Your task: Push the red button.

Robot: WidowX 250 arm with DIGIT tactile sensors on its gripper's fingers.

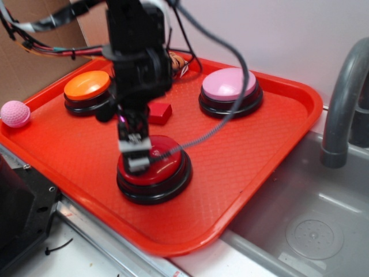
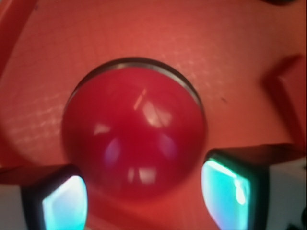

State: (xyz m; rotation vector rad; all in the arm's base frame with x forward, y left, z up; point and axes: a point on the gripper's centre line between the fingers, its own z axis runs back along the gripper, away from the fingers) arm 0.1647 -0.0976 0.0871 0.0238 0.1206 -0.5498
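Already the gripper (image 1: pixel 137 154) is in the air above the red button (image 1: pixel 164 167), which stands near the front edge of the tray (image 1: pixel 253 144); its fingers (image 2: pixel 64 201) are spread apart, holding nothing. Whether the dome is pressed down I cannot tell.

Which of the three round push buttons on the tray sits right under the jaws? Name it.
The glossy deep-red domed button on a black ring base, at the tray's near side. The orange-topped button and pink-topped button sit at the far side, away from the gripper.

Glossy deep-red button (image 1: pixel 164 164) on a black ring; textured orange-red tray (image 1: pixel 253 144).
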